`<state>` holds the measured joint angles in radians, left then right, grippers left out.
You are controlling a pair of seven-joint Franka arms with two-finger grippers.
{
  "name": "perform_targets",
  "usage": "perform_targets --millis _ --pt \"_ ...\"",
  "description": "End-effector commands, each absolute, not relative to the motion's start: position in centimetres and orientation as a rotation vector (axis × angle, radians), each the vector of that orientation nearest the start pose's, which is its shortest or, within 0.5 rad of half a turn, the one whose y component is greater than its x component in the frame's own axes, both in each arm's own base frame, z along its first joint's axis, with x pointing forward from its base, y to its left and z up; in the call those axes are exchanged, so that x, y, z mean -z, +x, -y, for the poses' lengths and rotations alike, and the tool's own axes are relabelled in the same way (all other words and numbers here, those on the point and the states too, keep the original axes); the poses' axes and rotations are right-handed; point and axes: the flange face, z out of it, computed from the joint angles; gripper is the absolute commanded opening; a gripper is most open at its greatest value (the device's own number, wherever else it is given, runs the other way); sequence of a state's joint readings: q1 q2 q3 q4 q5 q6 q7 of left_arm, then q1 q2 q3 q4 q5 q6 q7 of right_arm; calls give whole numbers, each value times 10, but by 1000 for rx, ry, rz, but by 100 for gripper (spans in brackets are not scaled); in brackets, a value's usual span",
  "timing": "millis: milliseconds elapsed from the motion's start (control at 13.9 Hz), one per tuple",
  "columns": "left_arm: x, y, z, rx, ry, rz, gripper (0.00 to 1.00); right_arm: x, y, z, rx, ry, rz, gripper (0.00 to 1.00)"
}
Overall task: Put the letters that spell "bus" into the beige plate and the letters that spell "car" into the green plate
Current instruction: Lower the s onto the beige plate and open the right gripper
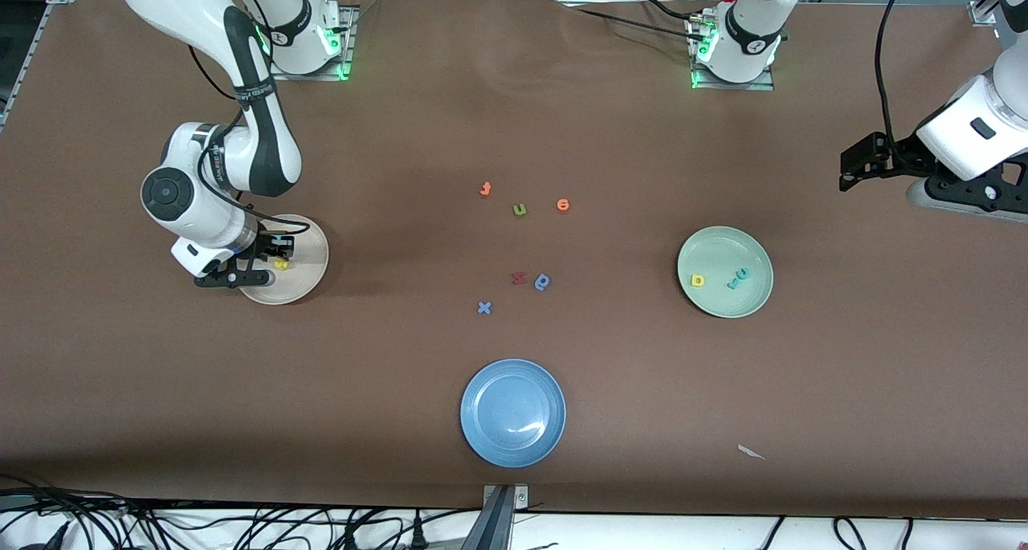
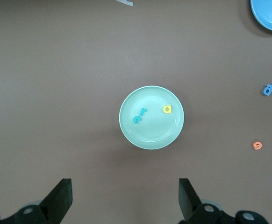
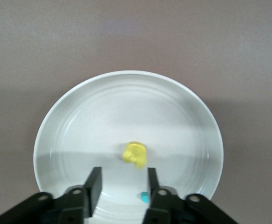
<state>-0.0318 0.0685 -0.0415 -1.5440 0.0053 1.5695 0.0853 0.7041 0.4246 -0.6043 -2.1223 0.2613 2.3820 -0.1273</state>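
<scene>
a: where's the right gripper [image 3: 122,186] rn?

b: low over the beige plate [image 1: 313,249], at the right arm's end of the table. jaws parted a little, nothing between them. a yellow letter [image 3: 135,155] lies on the plate just ahead of the fingertips, looks like two yellow bits stacked or touching, can't tell which is "u" and which "s". a teal letter [image 3: 145,197] peeks out right by one finger, mostly hidden, prob the "b".

a: long axis of the yellow one?

b: blobby from here, no clear long axis, can't tell which way it points.

a: and the "car" lot?

b: all in the green plate [image 2: 126,126], toward the left arm's end. yellow "a" [image 2: 167,109] sits apart from the teal "c" [image 2: 137,120], and the teal "r" [image 2: 143,112] is just beside the "c", nearly touching. "r" is the thin one, its stem tilted across the plate.

a: left gripper [image 2: 125,198]?

b: waiting, up high over bare table near the green plate, fingers spread wide, empty.

a: so what's left?

b: judging by this, both words look delivered. the right arm is the nearer one to the beige plate; it needs to lift straight up clear of the letters.
</scene>
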Motion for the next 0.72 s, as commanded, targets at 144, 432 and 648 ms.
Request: perform_targets --millis 144,432,648 --pt "-605 570 43 -65 -3130 -255 100 -282 581 -82 -201 -3134 -28 100" --pt "-605 570 42 -63 -3131 -250 100 -311 593 -99 -206 -3114 -157 100" --pt "-605 570 42 -65 -3131 -253 100 -352 611 -117 -220 -3100 -291 100"
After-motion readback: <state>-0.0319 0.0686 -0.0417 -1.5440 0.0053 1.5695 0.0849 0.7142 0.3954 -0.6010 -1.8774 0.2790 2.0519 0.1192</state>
